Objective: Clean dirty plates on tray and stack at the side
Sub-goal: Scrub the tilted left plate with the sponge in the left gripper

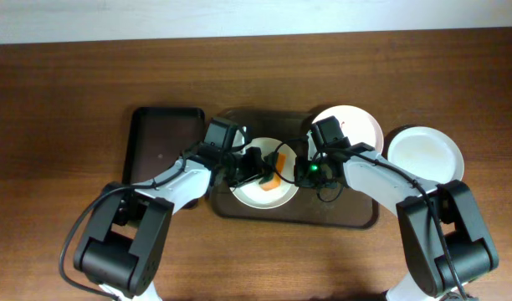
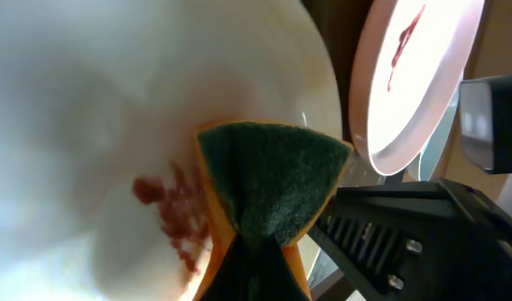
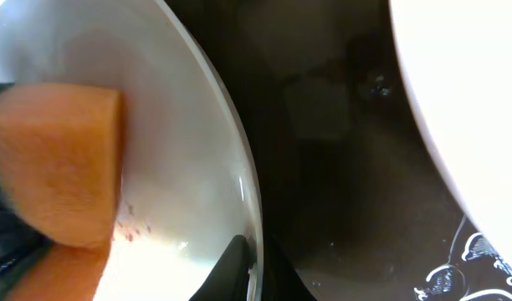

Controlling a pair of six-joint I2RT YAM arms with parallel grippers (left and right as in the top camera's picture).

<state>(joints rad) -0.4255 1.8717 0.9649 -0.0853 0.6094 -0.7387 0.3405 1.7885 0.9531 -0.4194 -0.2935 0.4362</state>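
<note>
left fingers [image 2: 252,272] press sponge [image 2: 268,180] onto red-smeared plate [image 2: 89,125] held by right fingers [image 3: 229,274].

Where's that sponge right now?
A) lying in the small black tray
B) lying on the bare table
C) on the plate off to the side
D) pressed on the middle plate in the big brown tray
D: the left gripper holds the sponge against the middle plate, by a red smear.
</note>
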